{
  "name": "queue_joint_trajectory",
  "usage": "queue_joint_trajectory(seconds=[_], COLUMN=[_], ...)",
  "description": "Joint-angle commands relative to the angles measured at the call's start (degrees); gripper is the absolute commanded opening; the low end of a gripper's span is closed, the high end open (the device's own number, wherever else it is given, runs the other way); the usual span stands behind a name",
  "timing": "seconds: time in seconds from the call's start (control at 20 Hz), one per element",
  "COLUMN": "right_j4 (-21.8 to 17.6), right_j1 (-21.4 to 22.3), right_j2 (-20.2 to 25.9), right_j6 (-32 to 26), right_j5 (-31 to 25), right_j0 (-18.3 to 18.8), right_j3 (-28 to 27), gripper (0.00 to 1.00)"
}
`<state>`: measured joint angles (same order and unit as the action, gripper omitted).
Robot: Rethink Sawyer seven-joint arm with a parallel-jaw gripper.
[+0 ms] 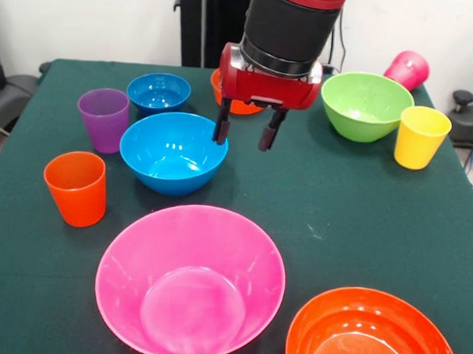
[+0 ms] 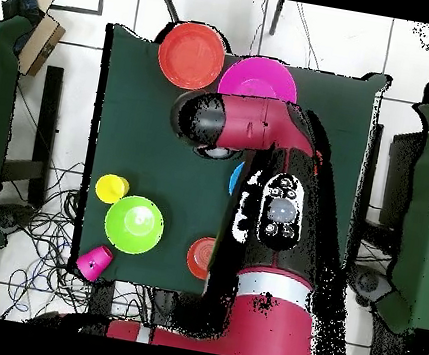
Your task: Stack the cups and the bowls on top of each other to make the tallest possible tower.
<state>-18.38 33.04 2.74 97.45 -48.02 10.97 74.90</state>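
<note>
My gripper hangs open and holds nothing; its left finger is at the right rim of the medium blue bowl. Behind the gripper, the small orange bowl is partly hidden. The small blue bowl, purple cup and orange cup stand to the left. The lime green bowl and yellow cup are on the right. The magenta cup lies tipped at the far right corner. The big pink bowl and large orange bowl sit nearest. In the overhead view the arm hides the gripper.
The overhead view shows the pink bowl and large orange bowl at the table's top edge. The green bowl, yellow cup and magenta cup sit lower left. Every piece stands separately on the dark green cloth.
</note>
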Motion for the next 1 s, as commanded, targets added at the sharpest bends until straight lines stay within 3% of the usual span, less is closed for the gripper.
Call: queue_joint_trajectory(seconds=[0.05,1.0], right_j4=[1.73,4.53], right_j1=[-0.81,-0.63], right_j2=[0.33,-2.60], right_j6=[9.73,9.56], right_j5=[1.18,0.04], right_j0=[-0.69,-2.44], right_j3=[4.54,4.67], gripper=[1.00,1.00])
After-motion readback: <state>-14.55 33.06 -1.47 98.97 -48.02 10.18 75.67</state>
